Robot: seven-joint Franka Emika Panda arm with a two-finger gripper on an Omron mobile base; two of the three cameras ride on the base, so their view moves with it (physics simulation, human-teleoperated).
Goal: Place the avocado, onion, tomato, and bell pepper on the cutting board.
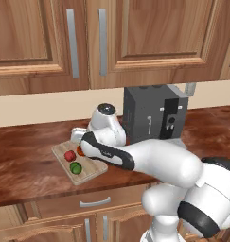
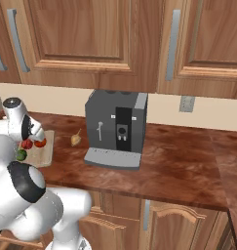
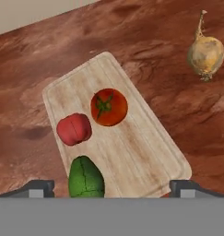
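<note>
The light-wood cutting board (image 3: pixel 145 138) lies on the brown counter. On it rest the red tomato (image 3: pixel 109 107), the red bell pepper (image 3: pixel 74 129) and the green avocado (image 3: pixel 85 177). My gripper (image 3: pixel 113 189) hangs above the board's near end, open, with its two fingertips (image 3: pixel 37 188) far apart and nothing held. The tan onion (image 3: pixel 205 53) lies on the bare counter, off the board. From the base, the board (image 1: pixel 90 171) carries the pepper (image 1: pixel 69 155) and avocado (image 1: pixel 75 167), and my arm half hides the tomato (image 1: pixel 80 151). The onion (image 2: pixel 75 139) sits between the board (image 2: pixel 43 155) and the machine.
A dark grey coffee machine (image 2: pixel 117 129) stands on the counter right of the onion. Wooden wall cabinets (image 1: pixel 111 38) hang above the counter. The counter's front edge (image 1: pixel 64 194) runs just below the board.
</note>
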